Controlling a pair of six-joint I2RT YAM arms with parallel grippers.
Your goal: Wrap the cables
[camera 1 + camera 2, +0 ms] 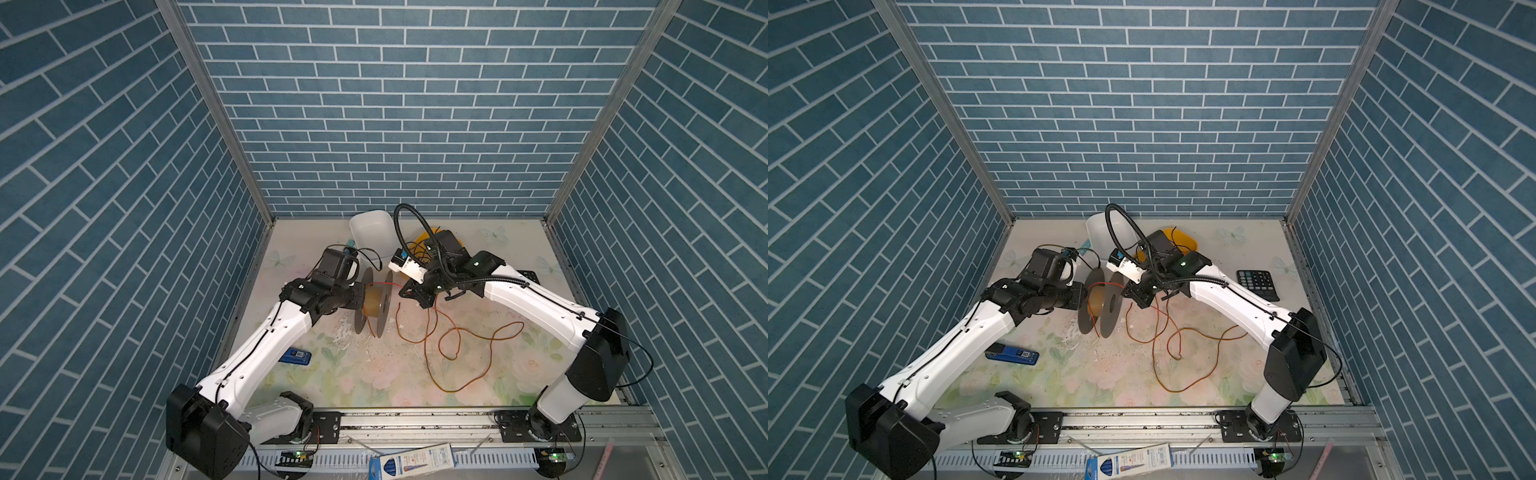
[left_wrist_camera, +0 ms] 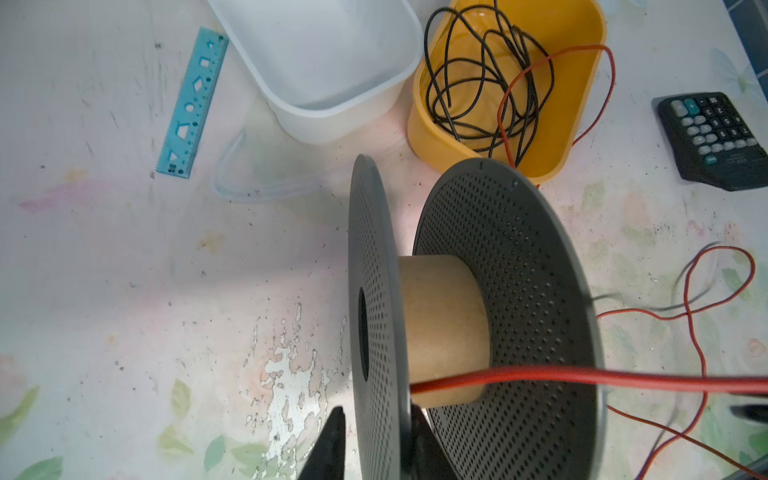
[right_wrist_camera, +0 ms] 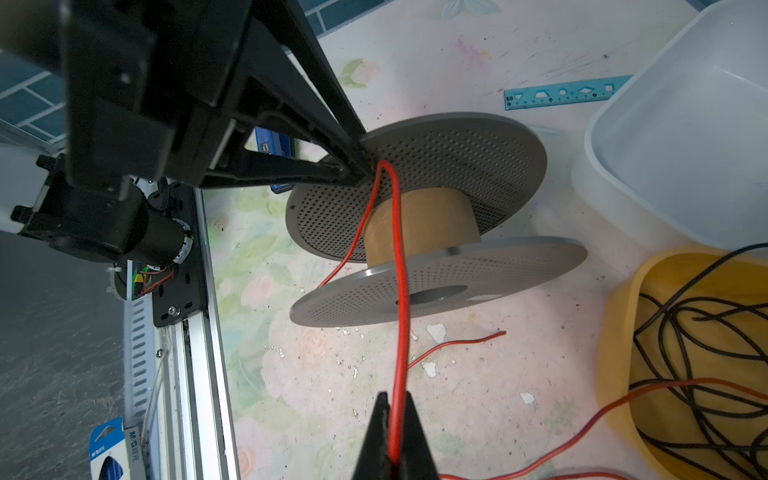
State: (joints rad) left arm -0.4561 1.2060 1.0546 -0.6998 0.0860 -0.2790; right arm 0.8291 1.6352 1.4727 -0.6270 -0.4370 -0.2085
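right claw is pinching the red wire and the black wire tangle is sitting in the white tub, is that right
Not quite. The black wire tangle sits in the yellow tub, not the white tub beside it; the left wrist view shows this. The right claw is indeed pinching the red wire.

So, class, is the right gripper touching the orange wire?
Touching. The right wrist view shows the orange wire pinched between the closed fingers of the right gripper.

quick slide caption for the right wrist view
Right gripper pinches the thin orange-red wire leading up to the grey perforated spool, whose rim the left gripper straddles.
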